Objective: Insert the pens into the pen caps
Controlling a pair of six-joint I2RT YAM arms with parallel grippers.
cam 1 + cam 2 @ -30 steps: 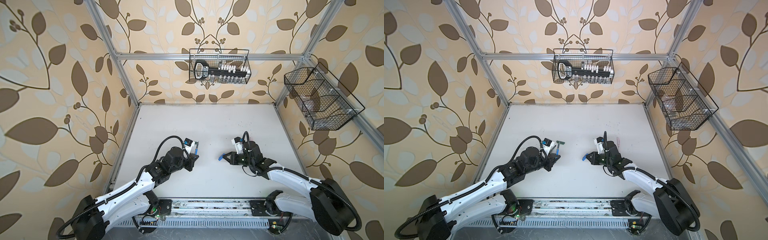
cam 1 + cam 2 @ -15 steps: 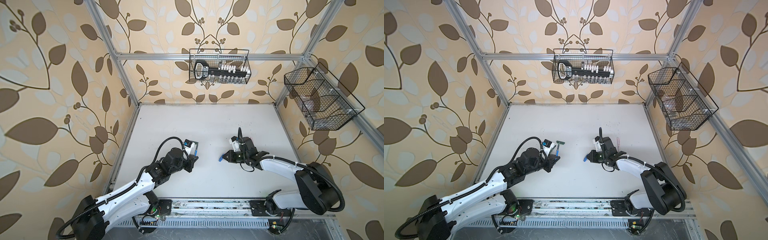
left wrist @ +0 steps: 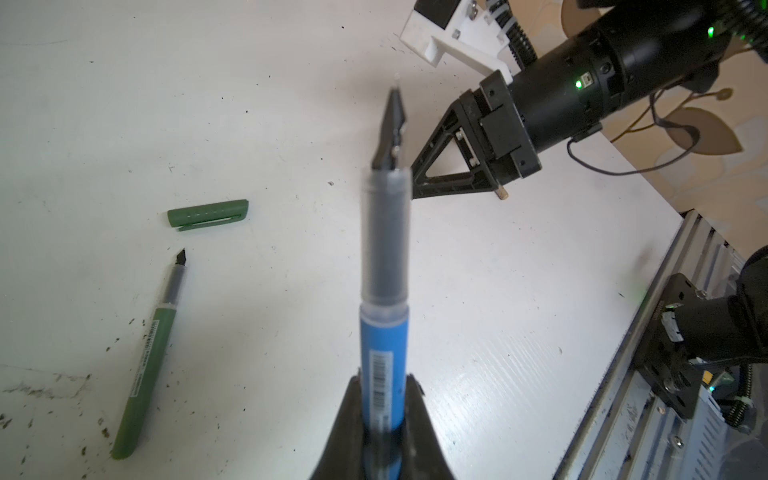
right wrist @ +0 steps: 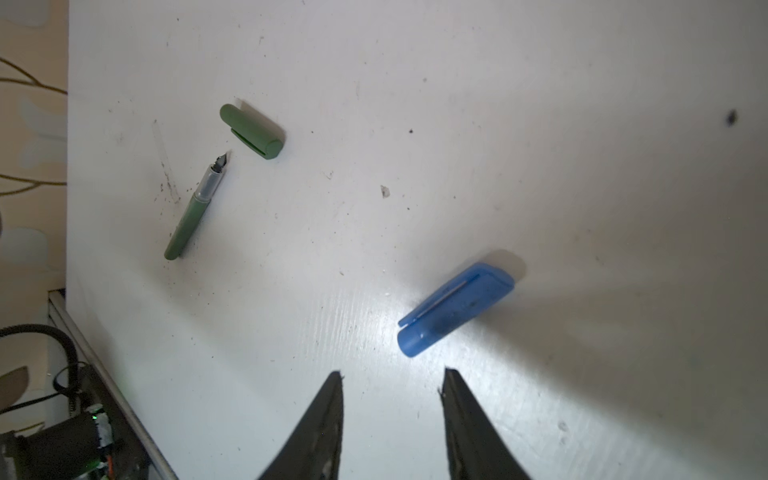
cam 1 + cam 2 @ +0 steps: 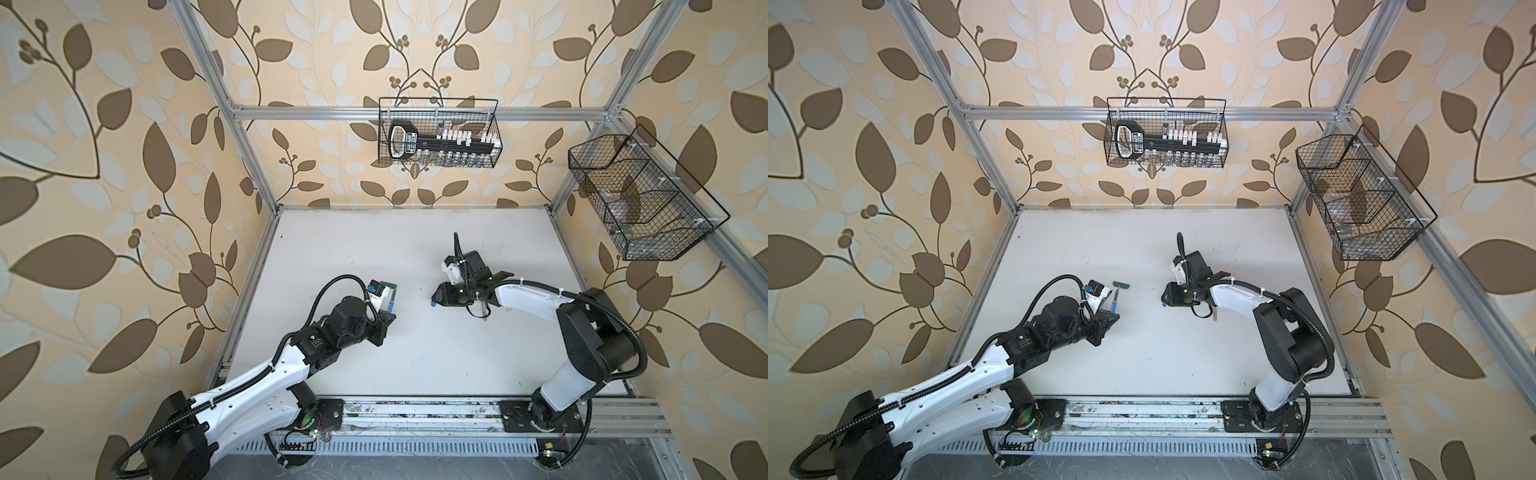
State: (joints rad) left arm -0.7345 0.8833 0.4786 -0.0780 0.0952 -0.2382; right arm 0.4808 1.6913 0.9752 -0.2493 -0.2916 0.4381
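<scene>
Released, blue cap (image 4: 455,307) lies before parted right fingers (image 4: 332,399); left fingers (image 3: 351,415) clamp blue pen (image 3: 384,345) near green pen (image 3: 145,374), green cap (image 3: 208,212).

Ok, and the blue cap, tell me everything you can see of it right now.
The blue cap is a short smooth plastic sleeve, one end closed, one open, with a clip along its side and dark smudges. It sits slantwise at the white table, slightly blurred, so whether it rests flat is unclear. Nothing grips it: the right gripper stands open just short of its open end. The blue pen is apart, in the shut left gripper.
</scene>
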